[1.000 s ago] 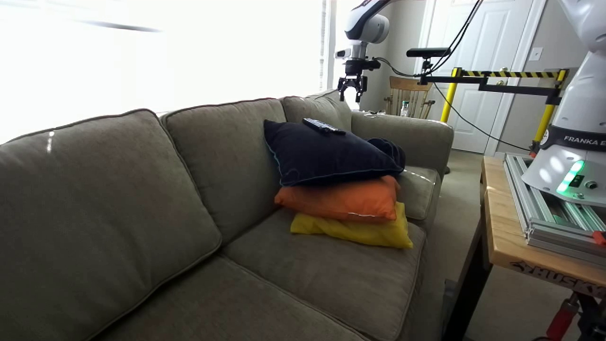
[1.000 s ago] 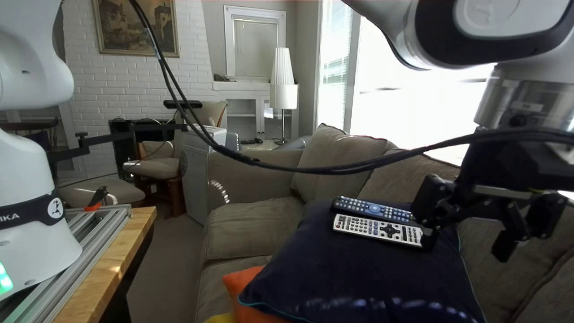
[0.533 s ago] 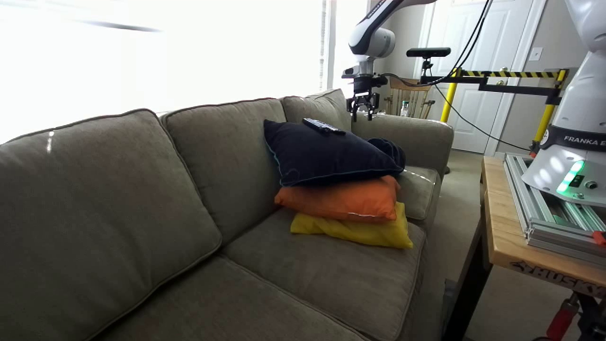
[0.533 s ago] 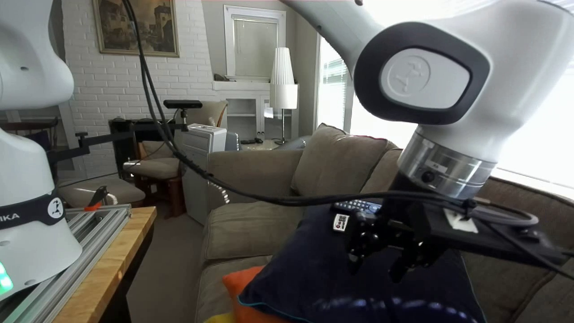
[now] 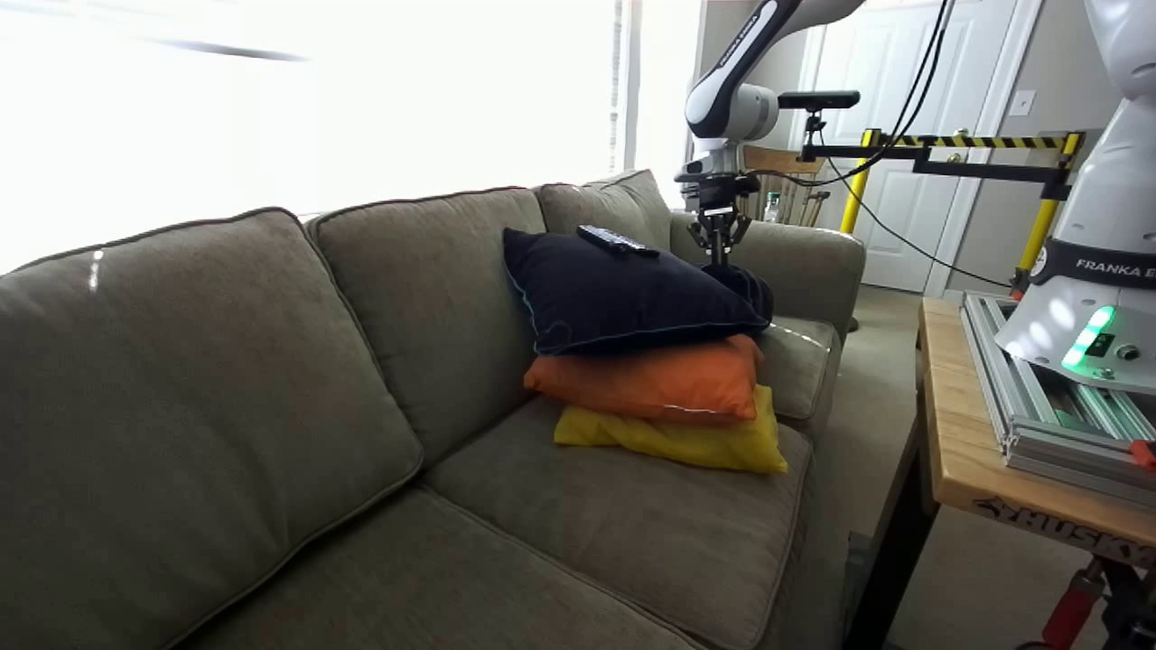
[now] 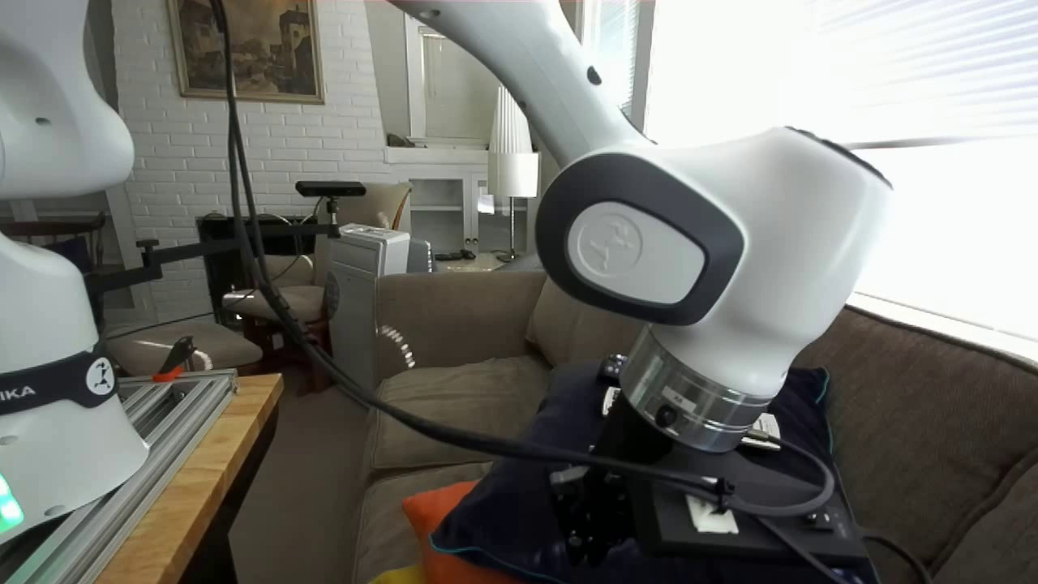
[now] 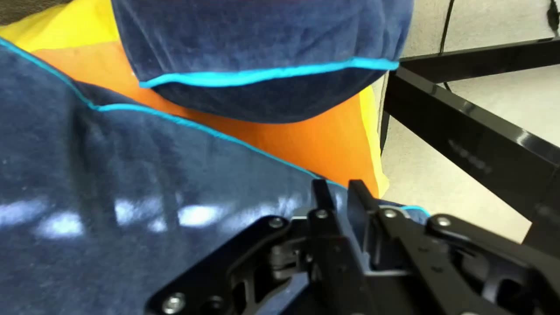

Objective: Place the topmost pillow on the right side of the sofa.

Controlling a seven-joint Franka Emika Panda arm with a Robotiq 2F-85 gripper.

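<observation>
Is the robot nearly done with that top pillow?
No. Reaching looks done: the gripper is by the top pillow. In hand: probably grasping, fingers close together, hold unclear. Left: moving it to the right side of the sofa; it tops the pile, under remotes.

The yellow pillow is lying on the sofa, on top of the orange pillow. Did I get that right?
Almost: the yellow pillow is lying on the sofa, but it is under the orange pillow, not on top of it. You can see that in an exterior view.
</observation>
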